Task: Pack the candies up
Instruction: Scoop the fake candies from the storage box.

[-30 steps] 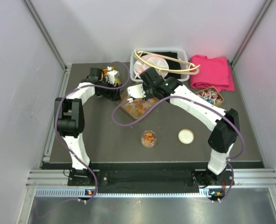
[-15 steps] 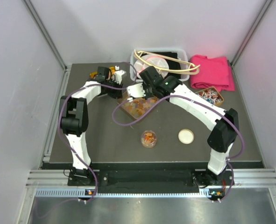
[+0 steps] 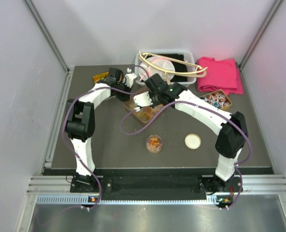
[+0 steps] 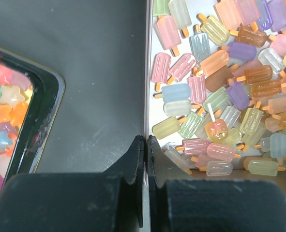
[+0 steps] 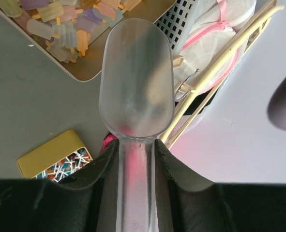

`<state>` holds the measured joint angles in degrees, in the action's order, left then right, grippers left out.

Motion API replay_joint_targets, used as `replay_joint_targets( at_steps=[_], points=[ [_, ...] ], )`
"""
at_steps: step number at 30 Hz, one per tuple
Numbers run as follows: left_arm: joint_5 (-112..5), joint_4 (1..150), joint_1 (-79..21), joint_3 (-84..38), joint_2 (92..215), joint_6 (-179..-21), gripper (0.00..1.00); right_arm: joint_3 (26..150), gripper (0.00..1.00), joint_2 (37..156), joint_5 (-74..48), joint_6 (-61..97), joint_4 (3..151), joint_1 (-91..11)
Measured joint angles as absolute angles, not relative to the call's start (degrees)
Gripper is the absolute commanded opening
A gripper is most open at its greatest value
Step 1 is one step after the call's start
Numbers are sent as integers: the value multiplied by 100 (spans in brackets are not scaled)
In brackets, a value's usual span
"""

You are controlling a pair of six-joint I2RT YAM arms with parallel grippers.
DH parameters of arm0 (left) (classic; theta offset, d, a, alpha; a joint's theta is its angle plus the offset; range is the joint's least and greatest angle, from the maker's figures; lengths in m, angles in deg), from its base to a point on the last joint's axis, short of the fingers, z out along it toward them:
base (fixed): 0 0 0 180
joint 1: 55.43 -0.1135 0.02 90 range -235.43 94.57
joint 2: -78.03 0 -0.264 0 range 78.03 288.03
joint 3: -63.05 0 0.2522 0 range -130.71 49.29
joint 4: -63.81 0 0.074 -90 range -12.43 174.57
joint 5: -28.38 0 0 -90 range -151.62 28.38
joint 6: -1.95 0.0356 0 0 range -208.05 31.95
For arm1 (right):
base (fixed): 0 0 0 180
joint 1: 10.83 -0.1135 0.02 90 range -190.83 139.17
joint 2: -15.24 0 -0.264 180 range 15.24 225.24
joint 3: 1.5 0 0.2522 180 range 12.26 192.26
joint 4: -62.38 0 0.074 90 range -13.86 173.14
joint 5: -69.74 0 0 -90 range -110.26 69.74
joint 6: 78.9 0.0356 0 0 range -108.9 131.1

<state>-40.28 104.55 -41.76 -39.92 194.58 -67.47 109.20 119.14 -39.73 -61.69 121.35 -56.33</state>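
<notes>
My left claw [image 4: 145, 142] is clamped shut on the rim of the tray [image 4: 146, 72]. The thin wall runs straight into the seam between my fingers, and their black bulk hides the nearest stretch of rim. The candies [image 4: 215, 92] are translucent ice-lolly shapes in pink, orange, yellow, lilac and pale blue, heaped in that tray. The heap is cropped at the top and right, so I cannot tell how far it spreads.

Across a strip of bare counter [image 4: 99, 72], a black-rimmed tin [image 4: 41, 125] of star-shaped sweets is cut off by the left edge.

My right claw [image 5: 135, 147] grips the handle of a clear scoop [image 5: 135, 82], whose bowl looks empty. Whether it hangs over the tray's corner or just past it I cannot tell. A gold tin [image 5: 53, 159] of wrapped sweets is half hidden behind that claw's left finger.

From above, my right wrist covers much of the tray. A cup [image 3: 154, 143] nearer my bases holds a few orange pieces, too small to make out, and a lid [image 3: 192, 140] lies apart from it.

A second ago my left arm sat further left, covering most of the black-rimmed tin, with its claw open. It has since swung right to the tray and closed, leaving that tin still partly covered. My right arm and scoop have barely shifted, and the cup and lid are where they were.
</notes>
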Motion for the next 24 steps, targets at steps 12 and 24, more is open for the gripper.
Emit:
replay_joint_targets(
  at_steps=[12,24],
  points=[
    [-4426,10569,-4027,-4215,19465,-6522,0,10671,0,11772,-4067,-6388,12023,-5628],
    [-4778,10613,-3798,-4416,19438,-6091,0,10142,0,11778,-4246,-6788,11689,-5628]
  ],
)
